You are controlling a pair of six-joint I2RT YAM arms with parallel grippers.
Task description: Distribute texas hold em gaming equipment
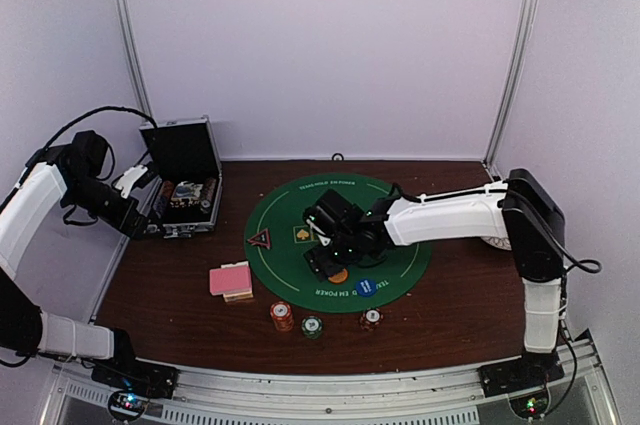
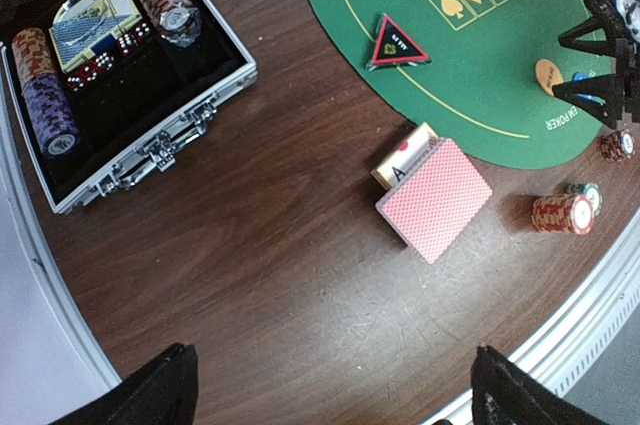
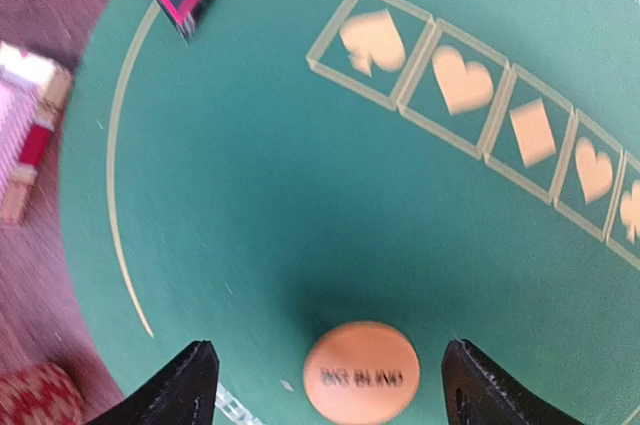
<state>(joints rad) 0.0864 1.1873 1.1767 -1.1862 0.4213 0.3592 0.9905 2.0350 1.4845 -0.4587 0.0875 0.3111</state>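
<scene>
Now: right jaws spread either side of the orange disc [image 3: 360, 371], gripping nothing.
I see the disc lying flat on the green mat [image 1: 285, 257] between my right fingertips [image 3: 185, 385], touching neither. The blue disc [image 1: 366, 287] sits just beside it, near the mat's front edge. The red triangle [image 2: 398, 44] rests at the mat's left rim. The pink-backed cards [image 2: 435, 198] lie on the counter [image 2: 250, 275] nearby, with three chip stacks [image 1: 282, 316] in front. My left jaws stand wide and empty, near the open case [image 2: 150, 150].

White shells on left arm [image 1: 28, 213], right arm [image 1: 450, 215]; black joints, black left gripper [image 2: 332, 357] and right gripper [image 3: 327, 347]; looping black cables [image 1: 80, 120].
</scene>
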